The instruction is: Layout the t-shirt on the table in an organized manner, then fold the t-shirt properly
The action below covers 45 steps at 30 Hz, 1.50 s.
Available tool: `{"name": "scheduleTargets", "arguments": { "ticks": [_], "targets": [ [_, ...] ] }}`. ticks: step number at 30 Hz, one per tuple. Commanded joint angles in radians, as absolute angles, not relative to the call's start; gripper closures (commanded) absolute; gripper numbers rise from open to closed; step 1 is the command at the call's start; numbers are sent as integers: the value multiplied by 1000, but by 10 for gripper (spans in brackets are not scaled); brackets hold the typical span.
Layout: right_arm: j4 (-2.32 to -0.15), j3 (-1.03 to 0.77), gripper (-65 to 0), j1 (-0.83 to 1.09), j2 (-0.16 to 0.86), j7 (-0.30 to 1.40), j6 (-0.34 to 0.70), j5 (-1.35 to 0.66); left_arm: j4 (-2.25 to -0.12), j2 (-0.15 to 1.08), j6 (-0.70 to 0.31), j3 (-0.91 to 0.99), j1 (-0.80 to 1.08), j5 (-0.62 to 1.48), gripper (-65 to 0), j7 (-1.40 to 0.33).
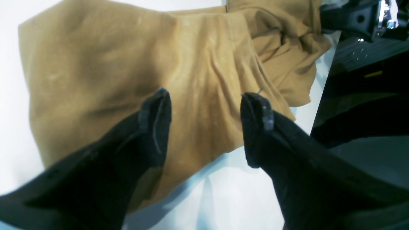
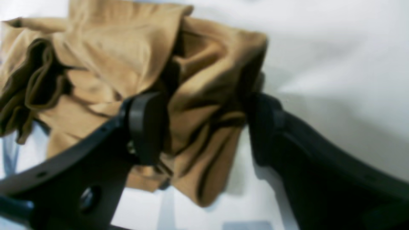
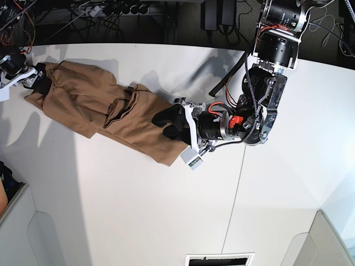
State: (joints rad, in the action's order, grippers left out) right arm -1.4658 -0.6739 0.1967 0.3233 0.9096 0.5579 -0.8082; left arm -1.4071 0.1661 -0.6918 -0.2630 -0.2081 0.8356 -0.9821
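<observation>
While the tan t-shirt (image 3: 105, 111) lies stretched but creased across the white table (image 3: 166, 210), both the left gripper (image 1: 206, 110) and right gripper (image 2: 204, 124) stand open over its ends, so smoothing it flat probably comes next.

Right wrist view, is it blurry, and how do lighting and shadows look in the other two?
Right wrist view: soft and smeared, the t-shirt folds and right gripper lack crisp edges. Left wrist view: sharper, though the table is blown out white beside the left gripper. Base view: even light, with soft grey arm shadows on the table.
</observation>
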Motion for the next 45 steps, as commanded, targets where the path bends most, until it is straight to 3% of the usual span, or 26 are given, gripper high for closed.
{"name": "scheduleTargets", "arguments": {
  "ticks": [1,7,9,12,20,31,33,37,45],
  "targets": [
    [-1476,-678,-409,194,329,917,565,-812,-1424,167,-698,-260,-229,847,-369,-955],
    [-1476,-678,-387,194,296,917,565,-819,-1424,166,-698,-260,-229,842,-369,-953],
    [-1476,-678,-266,194,297,917,564,-819,-1424,166,-698,-259,-229,856,-369,-953],
    [-1476,-678,0,192,296,917,565,-819,-1428,166,-698,-259,-233,929,-368,-966],
    [-1477,-679,0,191,316,892,580,-795,-1474,167,-698,-259,-291,924,-368,-985],
    [-1477,-686,0,104,480,900,572,-772,-1427,202,-698,-236,-247,787,-364,-910],
    [-1477,-686,0,91,492,920,573,-802,-1401,202,-698,-223,-240,762,-290,-878],
    [-1481,-686,0,67,492,925,577,-823,-1342,193,-698,-221,-240,691,-7,-841],
    [-1570,-682,0,56,442,955,584,-846,-1233,158,-698,-221,-237,613,0,-810]
  ]
}}
